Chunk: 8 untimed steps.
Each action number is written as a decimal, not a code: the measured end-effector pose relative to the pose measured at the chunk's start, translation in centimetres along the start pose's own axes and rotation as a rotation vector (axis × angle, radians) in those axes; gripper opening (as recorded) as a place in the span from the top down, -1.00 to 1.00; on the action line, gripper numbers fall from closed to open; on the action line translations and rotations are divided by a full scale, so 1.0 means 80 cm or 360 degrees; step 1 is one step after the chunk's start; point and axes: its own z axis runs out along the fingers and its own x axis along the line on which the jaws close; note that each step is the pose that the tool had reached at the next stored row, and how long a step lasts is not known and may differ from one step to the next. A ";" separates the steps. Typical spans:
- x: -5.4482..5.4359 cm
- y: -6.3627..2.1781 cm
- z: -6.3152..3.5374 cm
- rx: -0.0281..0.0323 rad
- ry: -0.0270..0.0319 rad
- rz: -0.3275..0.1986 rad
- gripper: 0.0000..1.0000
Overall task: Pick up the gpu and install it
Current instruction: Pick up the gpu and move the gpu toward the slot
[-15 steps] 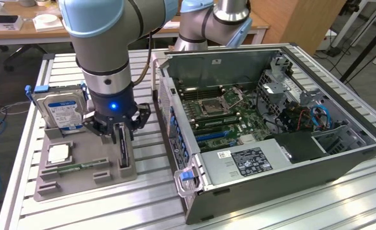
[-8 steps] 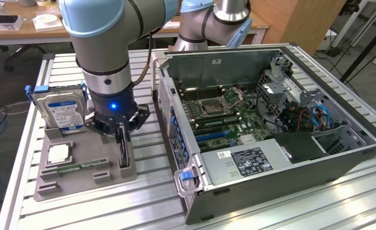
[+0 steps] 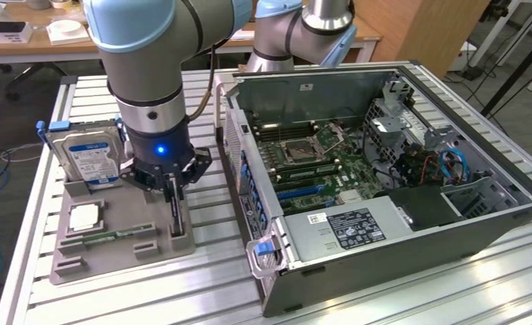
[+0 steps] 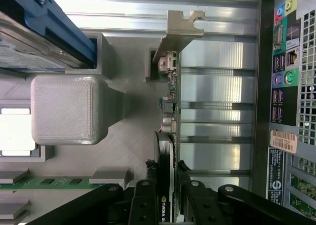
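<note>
The gpu [image 3: 177, 218] is a thin black card standing on edge in a slot of the grey fixture tray [image 3: 112, 261], at the exterior view's left of the open computer case [image 3: 383, 176]. My gripper [image 3: 173, 191] comes straight down over its top edge. In the wrist view the gpu [image 4: 168, 111] runs away from me to its silver bracket [image 4: 180, 30]. My gripper [image 4: 167, 188] straddles the near end, with a black finger pressed against each face of the card. The card still sits in the tray.
The tray also holds a silver hard drive [image 3: 89, 159], a square processor [image 3: 85, 217] and a green memory stick [image 3: 112, 237]. The case's rear wall [image 3: 247, 183] stands close beside the gpu. Inside lie the motherboard [image 3: 306, 162] and its blue slots [image 3: 302, 191].
</note>
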 end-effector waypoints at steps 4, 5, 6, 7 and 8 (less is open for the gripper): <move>0.000 0.000 0.000 -0.00001 0.00000 0.0000 0.47; 0.000 0.000 0.000 -0.00001 0.00000 0.0000 0.47; 0.000 0.000 0.000 0.00000 0.00001 0.0000 0.47; 0.000 0.000 0.000 -0.00001 0.00000 0.0000 0.47; 0.000 0.000 0.000 -0.00002 0.00000 0.0000 0.47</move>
